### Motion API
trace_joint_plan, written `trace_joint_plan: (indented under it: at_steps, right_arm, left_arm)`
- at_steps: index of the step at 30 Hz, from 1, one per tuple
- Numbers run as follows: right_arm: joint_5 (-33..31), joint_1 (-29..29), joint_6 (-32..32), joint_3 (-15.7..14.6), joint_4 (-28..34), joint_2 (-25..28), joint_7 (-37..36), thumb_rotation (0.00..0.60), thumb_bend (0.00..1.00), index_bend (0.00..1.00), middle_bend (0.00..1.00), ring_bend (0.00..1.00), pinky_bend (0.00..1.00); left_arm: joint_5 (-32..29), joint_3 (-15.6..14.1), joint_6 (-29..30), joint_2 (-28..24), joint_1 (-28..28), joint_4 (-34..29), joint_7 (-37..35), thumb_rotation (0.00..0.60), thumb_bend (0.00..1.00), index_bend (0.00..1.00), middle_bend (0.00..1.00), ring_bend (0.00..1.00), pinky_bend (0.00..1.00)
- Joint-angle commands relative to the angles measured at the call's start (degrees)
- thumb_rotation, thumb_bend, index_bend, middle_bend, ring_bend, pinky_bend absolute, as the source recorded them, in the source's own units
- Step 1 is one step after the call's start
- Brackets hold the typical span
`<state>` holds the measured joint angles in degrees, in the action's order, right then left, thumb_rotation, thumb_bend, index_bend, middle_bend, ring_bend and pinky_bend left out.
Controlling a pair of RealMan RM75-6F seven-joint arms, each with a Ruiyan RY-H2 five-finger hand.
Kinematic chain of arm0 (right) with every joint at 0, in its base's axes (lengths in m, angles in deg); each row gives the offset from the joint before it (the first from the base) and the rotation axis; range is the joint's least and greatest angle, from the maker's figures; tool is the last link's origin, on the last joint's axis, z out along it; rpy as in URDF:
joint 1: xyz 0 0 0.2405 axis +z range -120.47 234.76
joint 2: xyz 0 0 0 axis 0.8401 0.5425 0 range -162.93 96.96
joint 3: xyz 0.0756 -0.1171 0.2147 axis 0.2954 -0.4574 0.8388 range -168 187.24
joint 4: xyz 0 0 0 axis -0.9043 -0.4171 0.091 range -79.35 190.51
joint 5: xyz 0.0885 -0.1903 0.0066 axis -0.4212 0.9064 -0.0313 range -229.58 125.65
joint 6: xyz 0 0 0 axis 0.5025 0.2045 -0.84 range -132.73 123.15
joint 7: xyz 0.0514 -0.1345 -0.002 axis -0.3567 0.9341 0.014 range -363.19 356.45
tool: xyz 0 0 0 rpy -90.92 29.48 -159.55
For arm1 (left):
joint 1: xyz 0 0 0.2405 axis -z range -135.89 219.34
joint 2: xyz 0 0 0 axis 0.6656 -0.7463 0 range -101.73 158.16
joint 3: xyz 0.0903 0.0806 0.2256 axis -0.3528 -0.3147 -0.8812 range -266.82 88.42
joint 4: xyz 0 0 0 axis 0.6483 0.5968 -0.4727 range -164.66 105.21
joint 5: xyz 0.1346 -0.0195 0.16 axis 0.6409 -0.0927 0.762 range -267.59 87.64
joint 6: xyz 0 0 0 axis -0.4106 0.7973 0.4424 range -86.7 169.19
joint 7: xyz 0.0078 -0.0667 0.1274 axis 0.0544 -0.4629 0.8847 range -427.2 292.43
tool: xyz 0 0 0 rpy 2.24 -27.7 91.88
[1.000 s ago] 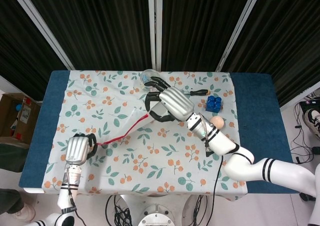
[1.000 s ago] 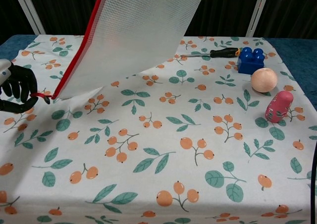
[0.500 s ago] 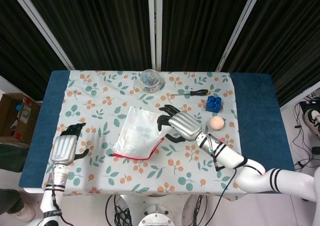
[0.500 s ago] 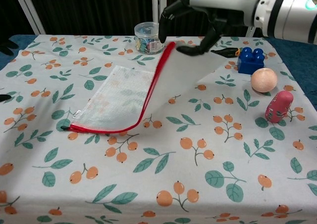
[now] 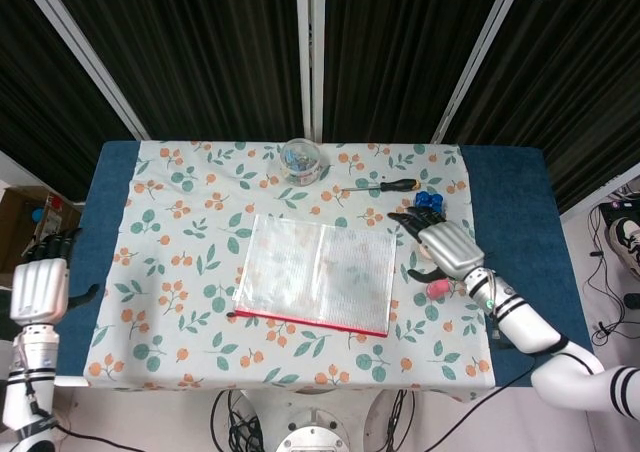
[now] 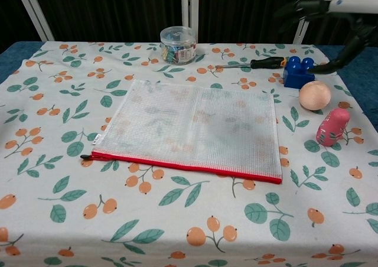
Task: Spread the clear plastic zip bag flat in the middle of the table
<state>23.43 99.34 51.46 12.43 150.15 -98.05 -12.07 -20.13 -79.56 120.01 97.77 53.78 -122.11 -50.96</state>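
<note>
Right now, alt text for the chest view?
A clear zip bag with a red zip edge lies flat mid-table on the floral cloth. Behind it stand a clear jar, screwdriver and blue block; the right hand hangs empty above them.

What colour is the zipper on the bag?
Red, along the zip bag's near edge; clearest in chest view.

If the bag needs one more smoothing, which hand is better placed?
Probably the right hand: it hovers open just beside the bag, near its right edge. The left hand is off the table's left edge, far from it.
</note>
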Motion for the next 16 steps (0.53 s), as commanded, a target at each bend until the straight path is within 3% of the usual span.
trace_joint_plan:
  at_steps: [1, 7, 16]
  right_arm:
    - [1.73, -10.60, 14.79, -0.53, -2.51, 0.75, -0.35, 0.600, 0.19, 0.09, 0.16, 0.00, 0.00]
    - [3.17, -19.38, 24.07, -2.26, -4.32, 1.18, -4.33, 0.600, 0.19, 0.09, 0.16, 0.00, 0.00]
    - [8.32, -27.68, 31.20, -5.07, -6.49, -0.15, -8.58, 0.600, 0.19, 0.09, 0.15, 0.00, 0.00]
  left_arm:
    - [1.68, -2.45, 0.27, -2.33, -2.28, 1.63, -2.79, 0.600, 0.15, 0.16, 0.16, 0.14, 0.21]
    - [5.83, -5.33, 5.16, -3.08, -6.35, 3.22, -7.57, 0.600, 0.15, 0.16, 0.16, 0.14, 0.19]
    - [12.04, -9.80, 11.54, -3.60, -10.88, -2.48, -2.82, 0.600, 0.15, 0.16, 0.16, 0.14, 0.19]
